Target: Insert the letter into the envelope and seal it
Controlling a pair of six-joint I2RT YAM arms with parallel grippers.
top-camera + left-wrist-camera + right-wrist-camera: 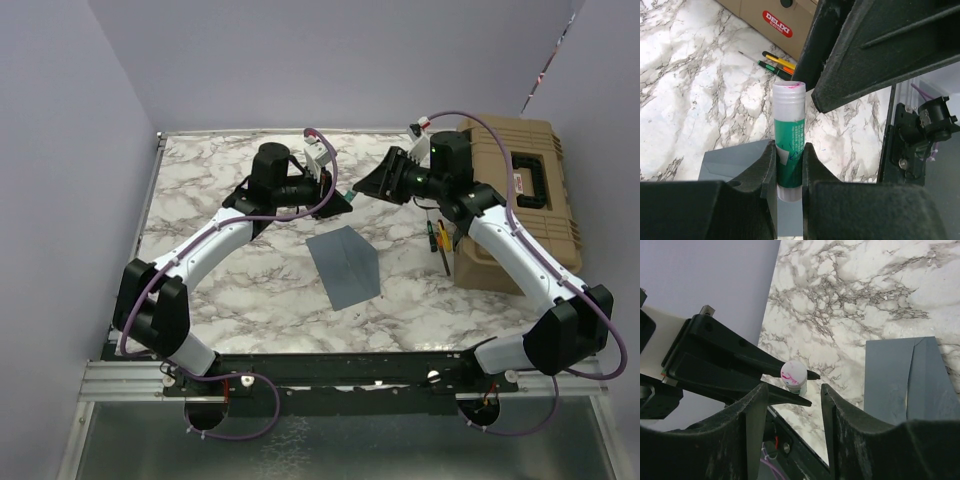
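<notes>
the left claw [789, 161] is shut narrow on a glue stick [789, 127]. it pinches the green-labelled barrel low down, and the pale, pink-smeared end pokes out past its fingers. both arms are raised over the far middle of the marble bench [230, 290] with their claws nose to nose. the right claw [792, 389] stands part open right at the stick's pale end. its fingers seem to flank the tip without touching it, though the angle leaves that unsure.

the envelope [345, 265] lies flat on the bench, nearer the arm bases than the claws are and roughly in the middle. it is slate blue-grey and turned at a slant. a tan toolbox [520, 190] sits at the right edge, with a few small tools [440, 240] on the bench just beside it.
</notes>
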